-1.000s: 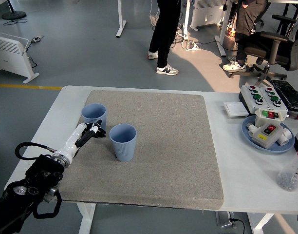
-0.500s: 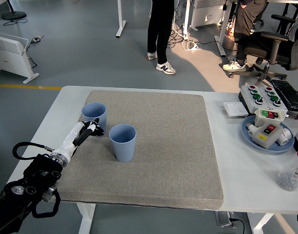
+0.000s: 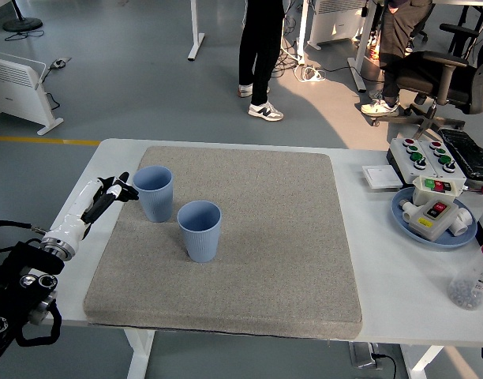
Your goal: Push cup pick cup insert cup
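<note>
Two light blue cups stand upright on the grey mat. One cup is at the mat's far left; the other cup stands just to its right and nearer to me. My left hand is at the mat's left edge, just left of the far-left cup, its dark fingers extended toward the cup's side and holding nothing. Whether the fingertips touch the cup I cannot tell. My right arm does not show.
A blue plate with a button box on it sits at the right, with a control box behind it and a clear bottle at the right edge. People stand on the floor beyond the table.
My left hand has swung from between the two cups, in front of the left cup, out to that cup's left side. Both cups stay where they were.
</note>
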Controlling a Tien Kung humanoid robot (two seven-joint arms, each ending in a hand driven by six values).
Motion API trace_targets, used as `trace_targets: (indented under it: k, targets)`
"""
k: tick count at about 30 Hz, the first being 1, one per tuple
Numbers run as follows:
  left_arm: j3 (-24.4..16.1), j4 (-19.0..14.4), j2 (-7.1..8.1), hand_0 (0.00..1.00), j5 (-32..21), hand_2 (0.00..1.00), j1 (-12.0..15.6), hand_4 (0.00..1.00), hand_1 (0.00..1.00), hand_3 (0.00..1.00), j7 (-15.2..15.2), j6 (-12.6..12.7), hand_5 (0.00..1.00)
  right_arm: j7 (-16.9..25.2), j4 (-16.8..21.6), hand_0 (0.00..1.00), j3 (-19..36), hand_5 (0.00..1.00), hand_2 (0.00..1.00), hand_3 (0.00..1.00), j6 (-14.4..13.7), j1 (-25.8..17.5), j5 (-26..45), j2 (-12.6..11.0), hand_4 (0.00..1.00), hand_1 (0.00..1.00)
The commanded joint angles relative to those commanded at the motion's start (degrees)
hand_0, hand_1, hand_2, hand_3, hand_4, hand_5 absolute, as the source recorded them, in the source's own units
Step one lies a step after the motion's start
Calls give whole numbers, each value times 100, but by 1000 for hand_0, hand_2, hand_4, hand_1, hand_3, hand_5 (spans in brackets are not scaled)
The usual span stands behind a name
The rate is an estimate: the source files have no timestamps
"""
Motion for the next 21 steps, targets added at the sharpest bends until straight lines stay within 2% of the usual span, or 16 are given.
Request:
trace_targets:
  k: [1,4,6,7,8,9,12,13,15,18,19,21]
  targets:
    - [-104,-132,29,443,84,522,30,749,543,488,35,5,998,0,0,528,3,772,550,532,-1,-2,-2,0,43,547]
    - [-386,-636,154,443,548,522,83,749,543,488,289,-28,998,-7,0,528,20,772,550,532,-6,-16,-10,1,43,547]
    - [-470,-894,215,443,827,522,77,749,543,488,450,-140,998,-8,0,528,9,772,550,532,-2,-25,-7,0,43,547]
    - [-493,-989,241,618,943,706,63,858,700,648,524,-215,919,-9,0,528,6,773,550,532,-1,-30,-5,1,43,547]
    - [-519,-1138,276,618,1166,706,39,858,700,648,661,-374,919,-12,0,528,2,773,550,532,0,-36,0,1,43,547]
    - [-516,-1189,293,618,1260,706,23,858,700,648,709,-430,919,-13,0,528,0,773,550,532,1,-40,1,2,43,547]
    - [-412,-1547,411,618,1967,706,-108,858,700,648,1020,-852,919,-18,0,528,-30,773,550,532,11,-65,23,1,43,547]
    - [-300,-1669,464,799,2185,918,-212,928,846,826,1141,-1051,710,-23,0,528,-42,772,550,532,16,-77,36,1,43,547]
    - [-177,-1766,503,799,2654,918,-319,928,846,826,1249,-1375,710,-28,0,528,-46,772,550,532,23,-86,38,2,43,547]
    - [247,-1812,544,799,3332,918,-698,928,846,826,1399,-1918,710,-36,0,528,-68,772,550,532,50,-112,29,3,43,547]
    - [396,-1777,536,878,3515,982,-836,946,907,881,1444,-2066,617,-38,0,528,-103,770,550,532,59,-117,33,3,43,547]
    - [621,-1736,517,878,3788,982,-1042,946,907,881,1511,-2294,617,-42,0,528,-147,770,550,532,70,-125,47,4,43,547]
